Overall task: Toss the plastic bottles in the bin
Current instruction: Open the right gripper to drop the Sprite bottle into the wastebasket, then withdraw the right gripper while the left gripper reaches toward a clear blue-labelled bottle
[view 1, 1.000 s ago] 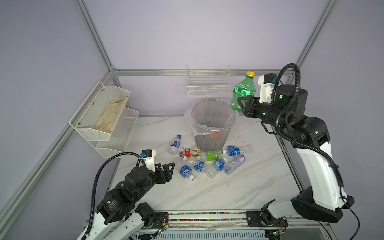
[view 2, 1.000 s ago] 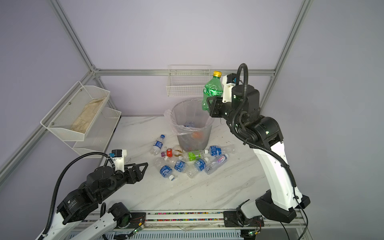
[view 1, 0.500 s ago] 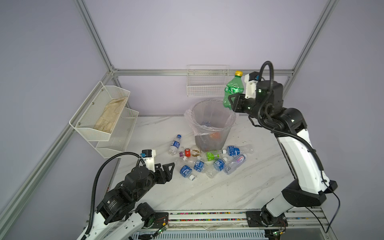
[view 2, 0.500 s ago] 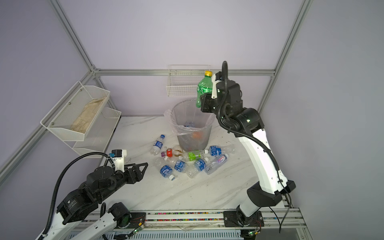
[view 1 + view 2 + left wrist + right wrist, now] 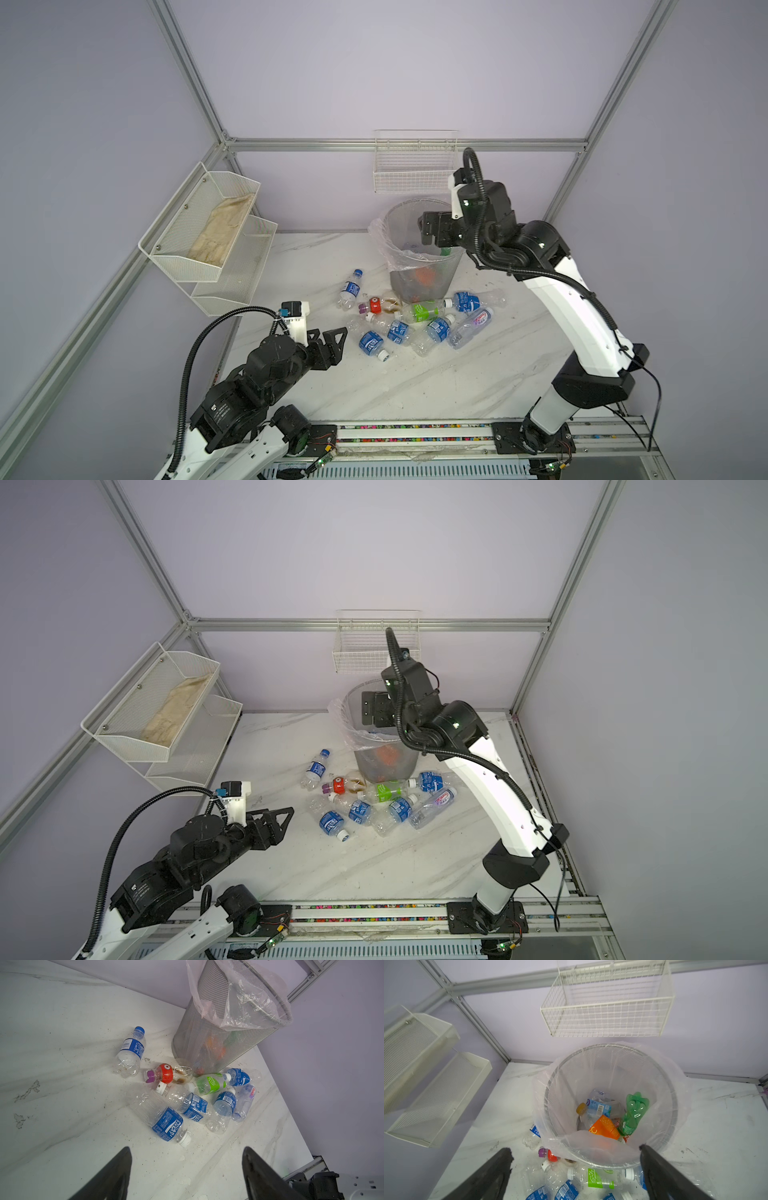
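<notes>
1. Overhead, reaches up from the right base, forearm sloping toward the far wall, right claw [image 5: 430,228] spread wide and empty above the bin [image 5: 415,282].
2. Crouches low at the left, left claw [image 5: 328,336] spread, aimed at the plastic bottles [image 5: 415,320] lying flat on the counter [image 5: 415,395], necks pointing every way.
3. Holds inside the bin a green bottle [image 5: 633,1113], upended, base up, neck down.

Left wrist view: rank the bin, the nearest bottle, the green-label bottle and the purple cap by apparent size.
1. bin
2. nearest bottle, though closeness to the camera may enlarge it
3. green-label bottle
4. purple cap
</notes>
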Robot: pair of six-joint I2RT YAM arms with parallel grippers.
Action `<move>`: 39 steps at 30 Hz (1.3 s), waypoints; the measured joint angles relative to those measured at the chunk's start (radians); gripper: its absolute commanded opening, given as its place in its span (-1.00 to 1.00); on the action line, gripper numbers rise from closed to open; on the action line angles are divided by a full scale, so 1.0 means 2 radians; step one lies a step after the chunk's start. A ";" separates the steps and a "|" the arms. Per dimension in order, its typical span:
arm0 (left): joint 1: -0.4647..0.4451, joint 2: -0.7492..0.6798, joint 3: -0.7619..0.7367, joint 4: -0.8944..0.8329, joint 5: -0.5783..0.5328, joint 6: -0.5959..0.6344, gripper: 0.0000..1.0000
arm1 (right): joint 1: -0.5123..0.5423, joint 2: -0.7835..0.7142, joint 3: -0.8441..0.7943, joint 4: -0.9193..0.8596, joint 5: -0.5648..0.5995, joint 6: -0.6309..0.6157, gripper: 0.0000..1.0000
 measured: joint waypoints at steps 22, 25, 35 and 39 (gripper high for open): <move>0.000 0.099 -0.062 0.023 0.029 -0.111 1.00 | -0.003 -0.142 -0.225 0.065 -0.013 0.033 0.95; 0.000 0.111 -0.073 0.035 0.028 -0.127 1.00 | -0.003 -0.164 -0.261 0.071 -0.014 0.040 0.95; 0.000 0.184 -0.083 0.089 0.027 -0.157 0.99 | -0.003 -0.196 -0.352 0.079 -0.022 0.063 0.95; 0.001 0.227 -0.083 0.111 0.026 -0.166 0.99 | -0.003 -0.208 -0.360 0.079 -0.026 0.072 0.95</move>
